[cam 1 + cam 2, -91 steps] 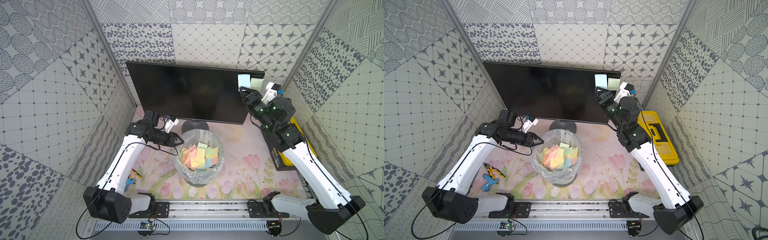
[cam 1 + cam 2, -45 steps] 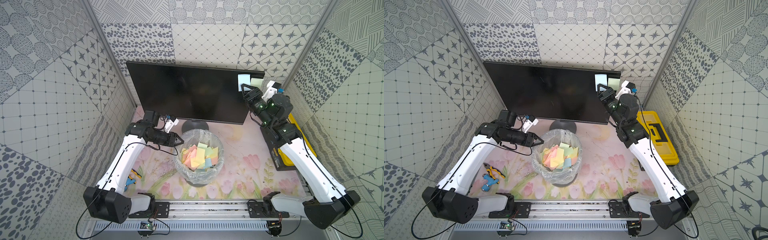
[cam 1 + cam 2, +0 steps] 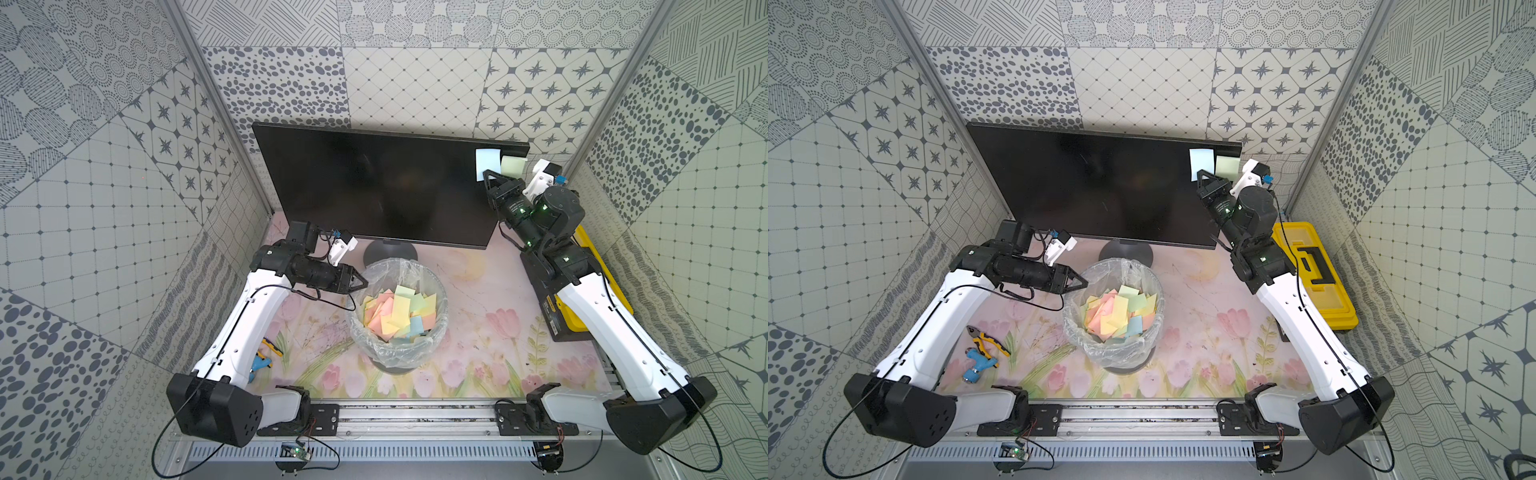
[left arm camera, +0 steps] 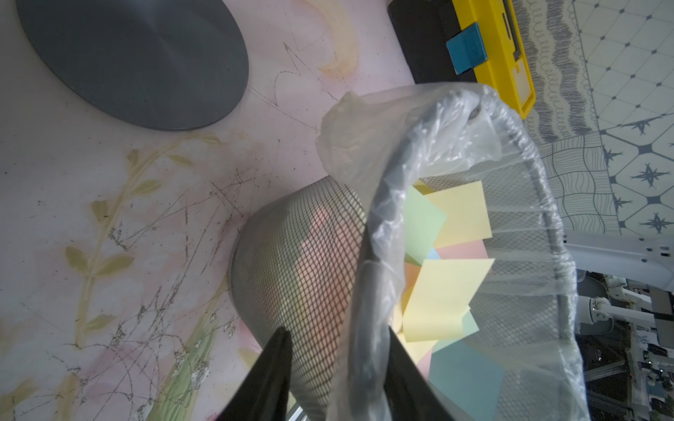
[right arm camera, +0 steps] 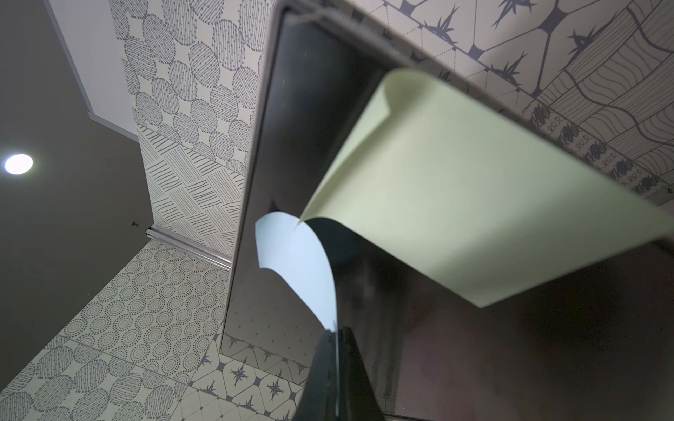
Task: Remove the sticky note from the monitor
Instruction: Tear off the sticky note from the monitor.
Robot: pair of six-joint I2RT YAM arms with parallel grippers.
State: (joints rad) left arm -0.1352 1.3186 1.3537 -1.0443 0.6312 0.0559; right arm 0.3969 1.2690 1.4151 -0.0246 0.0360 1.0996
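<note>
The monitor (image 3: pixel 374 183) (image 3: pixel 1092 178) stands at the back with its screen dark. Two sticky notes sit at its upper right corner: a light blue one (image 3: pixel 487 160) (image 3: pixel 1201 160) and a light green one (image 3: pixel 513 165) (image 3: pixel 1227 165). My right gripper (image 3: pixel 487 173) (image 5: pixel 336 330) is shut on the blue sticky note's (image 5: pixel 291 255) lower edge, and the note curves away from the screen. The green note (image 5: pixel 474 200) curls free beside it. My left gripper (image 3: pixel 363 284) (image 4: pixel 337 342) is open at the lined rim (image 4: pixel 368 255) of the mesh wastebasket.
The wastebasket (image 3: pixel 444 299) (image 3: pixel 1159 291) stands mid-table, holding several coloured notes, just in front of the monitor's round stand base (image 4: pixel 135 58). A yellow toolbox (image 3: pixel 1312 266) lies under the right arm. Pliers (image 3: pixel 986 338) and a blue tool (image 3: pixel 978 368) lie front left.
My right gripper rose a little to the blue note's lower edge and closed on it. The left arm has stayed at the wastebasket rim.
</note>
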